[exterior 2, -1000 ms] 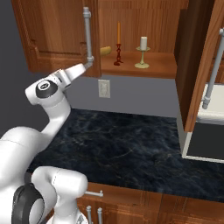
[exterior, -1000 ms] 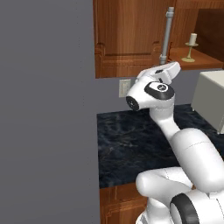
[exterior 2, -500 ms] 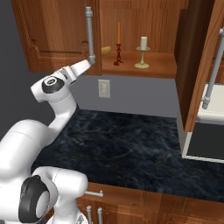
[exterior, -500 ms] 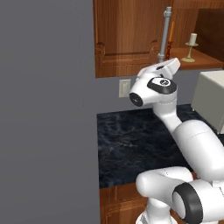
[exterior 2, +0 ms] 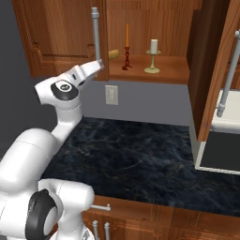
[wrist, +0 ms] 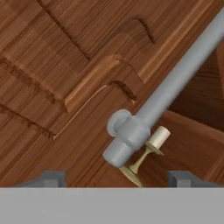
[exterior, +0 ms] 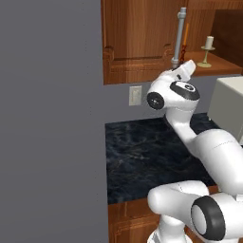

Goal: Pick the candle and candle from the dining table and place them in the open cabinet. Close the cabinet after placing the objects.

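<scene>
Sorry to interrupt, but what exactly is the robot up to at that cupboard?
Both candles are on the shelf of the wall cabinet: the orange taper and the short cream candle on its stand. The arm has its tool raised to the lower end of the left door's steel bar handle, jaws apart on either side of it and gripping nothing. Only the right door stands open, so closing it is what remains.

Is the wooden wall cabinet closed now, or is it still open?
Open. In the right base view the right door of the reddish-brown wooden wall cabinet stands swung out, showing the thin orange taper candle and short cream-white candle upright on its shelf.
</scene>
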Tool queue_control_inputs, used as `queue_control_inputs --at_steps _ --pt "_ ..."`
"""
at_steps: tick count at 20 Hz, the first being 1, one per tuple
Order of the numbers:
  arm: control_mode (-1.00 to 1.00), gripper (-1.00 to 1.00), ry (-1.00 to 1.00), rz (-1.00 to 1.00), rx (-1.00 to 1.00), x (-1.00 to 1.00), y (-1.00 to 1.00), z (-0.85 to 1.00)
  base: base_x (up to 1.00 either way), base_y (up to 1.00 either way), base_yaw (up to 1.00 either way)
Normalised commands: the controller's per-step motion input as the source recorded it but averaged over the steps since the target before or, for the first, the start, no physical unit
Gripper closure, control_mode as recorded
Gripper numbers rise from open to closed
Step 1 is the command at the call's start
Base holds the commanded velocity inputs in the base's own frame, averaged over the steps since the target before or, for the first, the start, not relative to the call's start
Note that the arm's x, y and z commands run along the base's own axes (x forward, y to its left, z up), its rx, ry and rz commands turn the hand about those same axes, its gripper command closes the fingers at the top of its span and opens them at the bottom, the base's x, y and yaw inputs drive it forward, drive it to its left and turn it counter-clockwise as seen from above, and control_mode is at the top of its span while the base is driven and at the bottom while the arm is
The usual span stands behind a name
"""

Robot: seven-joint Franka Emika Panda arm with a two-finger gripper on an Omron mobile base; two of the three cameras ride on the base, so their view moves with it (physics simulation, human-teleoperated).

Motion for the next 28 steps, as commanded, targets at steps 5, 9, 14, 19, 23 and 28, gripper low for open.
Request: queue_control_inputs --at_steps 5,9,14,19,23,28 --pt "-1.0 -1.0 0.24 0.0 0.0 -0.08 0.0 -0.94 0.0 0.0 0.0" --pt "-1.0 -1.0 0.2 0.0 0.0 -0.07 0.0 -0.82 0.0 0.0 0.0" --pt "-1.0 -1.0 0.18 0.0 0.0 -0.15 0.0 -0.75 0.0 0.0 0.0" --pt "-1.0 -1.0 -0.01 -0.03 0.0 -0.75 0.0 -0.09 0.0 0.0 0.0" --pt "-1.0 -1.0 -0.03 -0.04 0.01 -0.78 0.0 0.2 0.0 0.0 0.0" --pt "-1.0 -1.0 0.0 -0.1 0.06 -0.59 0.0 0.36 0.0 0.0 0.0"
